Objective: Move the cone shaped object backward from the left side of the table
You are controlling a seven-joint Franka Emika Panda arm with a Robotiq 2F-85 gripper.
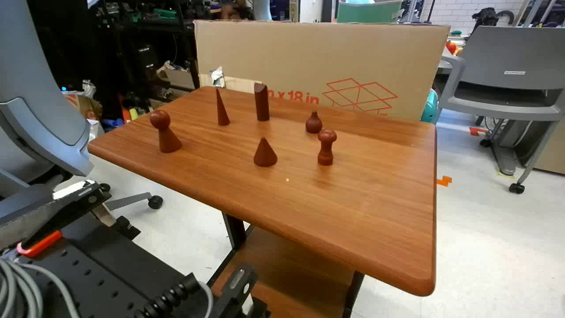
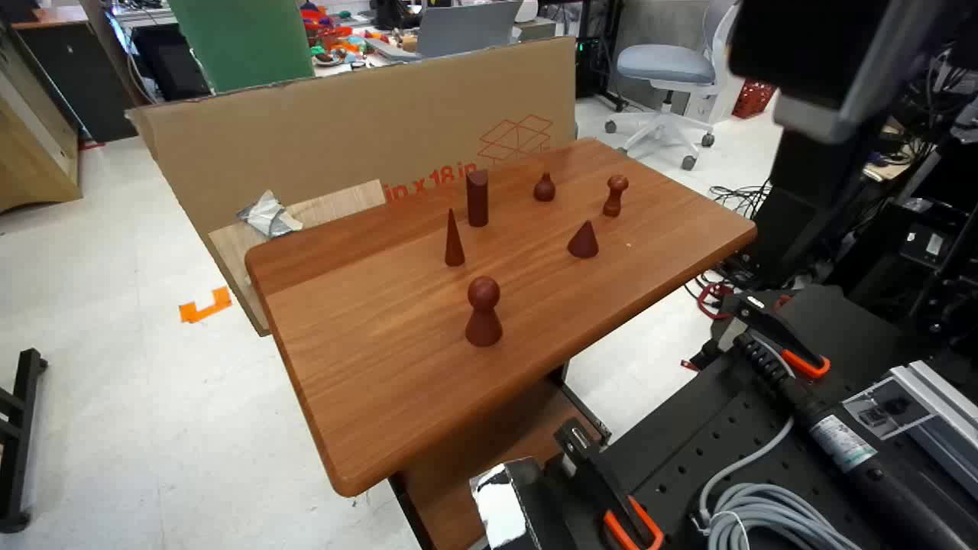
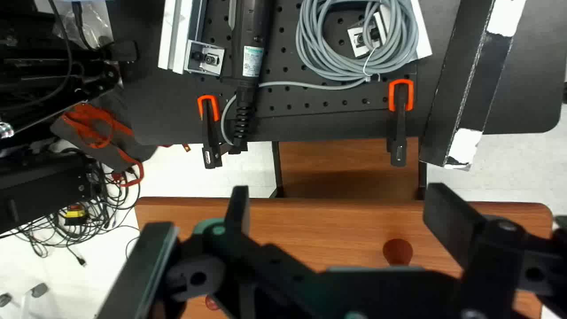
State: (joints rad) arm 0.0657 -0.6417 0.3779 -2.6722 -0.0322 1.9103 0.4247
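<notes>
The cone shaped object (image 1: 222, 110) is tall, slender and dark reddish-brown. It stands upright on the table (image 1: 375, 207), in the far left part of the top in an exterior view. It also shows near the middle of the table (image 2: 367, 389) in an exterior view (image 2: 454, 246). In the wrist view the cone is out of sight, and the gripper body covers much of the table. My gripper (image 3: 339, 199) is wide open with nothing between its fingers, above the table's edge area. The fingers do not show in either exterior view.
Near the cone stand a dark slanted-top cylinder (image 1: 261, 104) and a ball-headed piece (image 1: 167, 134). A squat cone (image 1: 265, 153), a bulb-shaped piece (image 1: 314, 123) and a mushroom-topped piece (image 1: 326, 148) stand further right. A cardboard sheet (image 1: 282, 53) rises behind the table.
</notes>
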